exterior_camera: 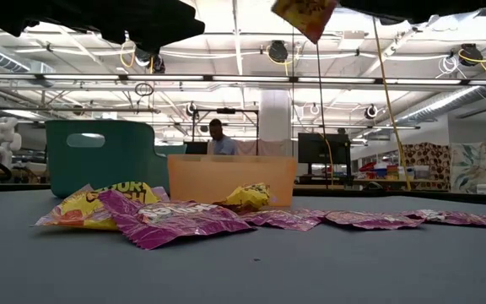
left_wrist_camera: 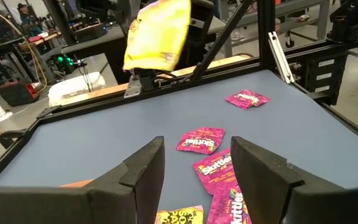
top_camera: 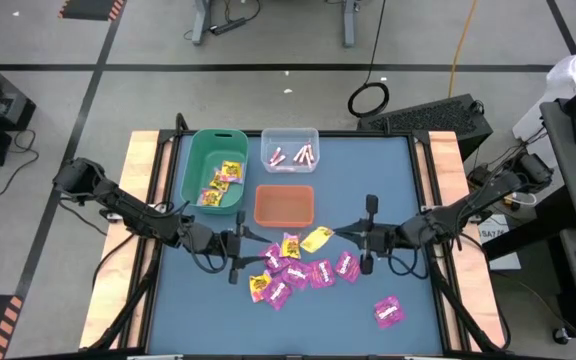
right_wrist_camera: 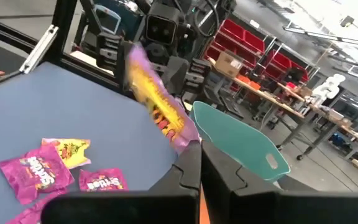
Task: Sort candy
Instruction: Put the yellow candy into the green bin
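Note:
The candy lies mostly as a pile of magenta and yellow packets (top_camera: 293, 270) on the blue mat near the middle. One magenta packet (top_camera: 388, 311) lies apart at the near right. My right gripper (top_camera: 336, 236) hovers above the pile's far right side, shut on a yellow packet (top_camera: 316, 238), which also shows in the left wrist view (left_wrist_camera: 157, 34) and at the top of the low view (exterior_camera: 306, 15). My left gripper (left_wrist_camera: 194, 174) stands open over the pile's left side with nothing between its fingers. My right gripper pinches one end of the yellow packet (right_wrist_camera: 180, 138) between its two shut fingers. The fingers lie about level and come from the table's right. The packet sticks out past the fingertips toward the left, tilted, lifted clear of the mat and the pile.
At the far side stand a green bin (top_camera: 214, 170) holding yellow packets, a clear bin (top_camera: 290, 150) holding pale pink sticks, and an orange bin (top_camera: 284, 205) just beyond the pile. Wooden rails (top_camera: 143, 200) border the mat on both sides. A person shows in the room behind.

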